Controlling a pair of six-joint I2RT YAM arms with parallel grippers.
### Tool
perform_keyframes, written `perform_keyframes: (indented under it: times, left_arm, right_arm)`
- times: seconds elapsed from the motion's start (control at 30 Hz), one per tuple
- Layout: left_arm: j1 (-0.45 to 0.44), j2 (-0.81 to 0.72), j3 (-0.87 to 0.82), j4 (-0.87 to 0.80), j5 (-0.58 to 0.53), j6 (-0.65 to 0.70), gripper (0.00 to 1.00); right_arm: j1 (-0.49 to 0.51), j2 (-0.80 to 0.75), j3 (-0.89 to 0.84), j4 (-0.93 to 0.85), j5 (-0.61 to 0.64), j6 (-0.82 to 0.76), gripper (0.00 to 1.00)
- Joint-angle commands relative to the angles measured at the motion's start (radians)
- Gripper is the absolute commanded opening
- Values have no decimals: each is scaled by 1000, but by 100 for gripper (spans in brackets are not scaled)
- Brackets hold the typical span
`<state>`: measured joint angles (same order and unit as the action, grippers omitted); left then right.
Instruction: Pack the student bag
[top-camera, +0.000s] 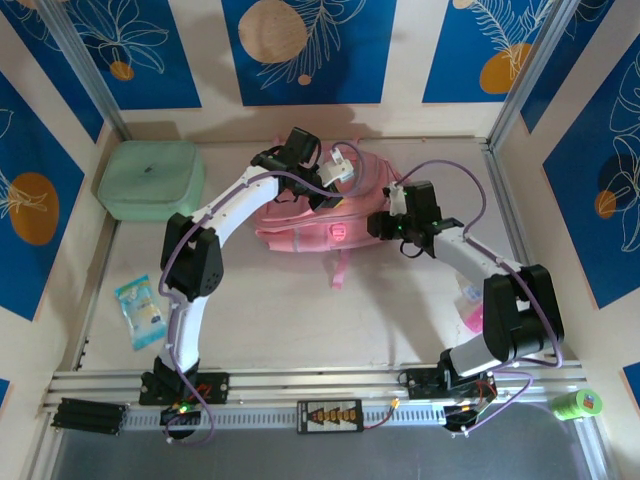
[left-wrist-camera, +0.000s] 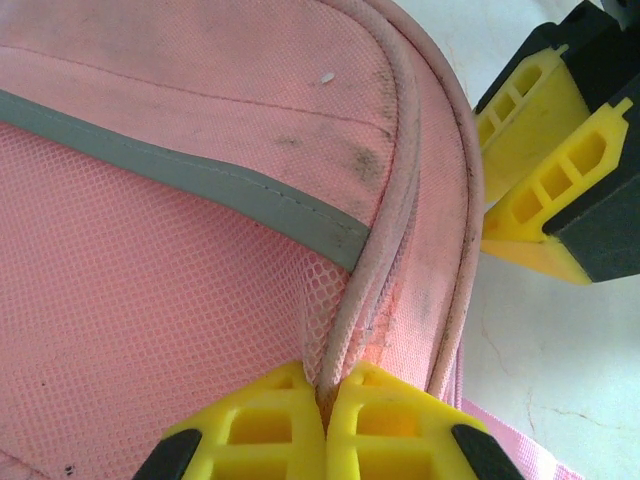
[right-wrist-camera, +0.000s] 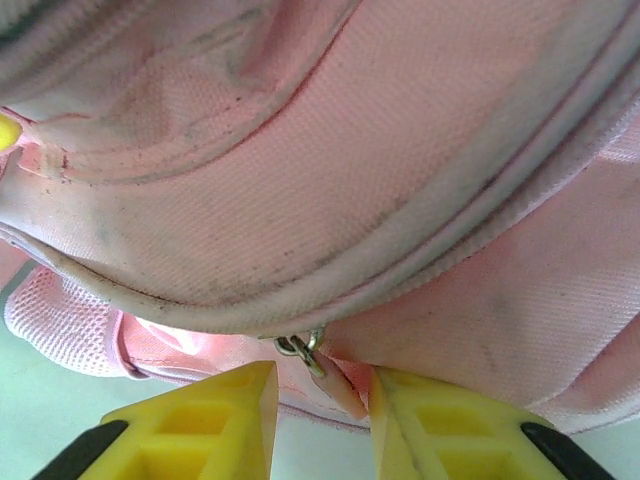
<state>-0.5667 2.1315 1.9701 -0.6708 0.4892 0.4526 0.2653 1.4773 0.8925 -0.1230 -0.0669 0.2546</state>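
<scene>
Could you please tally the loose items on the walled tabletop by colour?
Pink: 2, soft pink fabric backpack and small pink item at right
Green: 1, rounded mint green case
Blue: 1, flat light blue packet
Total: 4

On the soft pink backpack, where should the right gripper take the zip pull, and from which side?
Grip the flat pink pull tab hanging from the small metal zip slider on the soft pink backpack, not the slider. Come from the tab's free end, one finger on each flat face; the right gripper straddles it, jaws apart.
</scene>
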Motion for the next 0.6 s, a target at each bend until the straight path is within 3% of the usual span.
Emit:
perform_keyframes:
  times: [0.0, 0.3, 0.57]
  left_arm:
    - [9, -15, 0, -47, 42, -8, 0]
    - [9, -14, -1, -53, 43, -10, 0]
    - [10, -10, -5, -65, 4, -4, 0]
  right_arm:
    - [12, -10, 35, -14, 58, -32, 29]
    - [43, 38, 75, -21, 124, -53, 26]
    - [49, 16, 32, 2, 276, 4, 8]
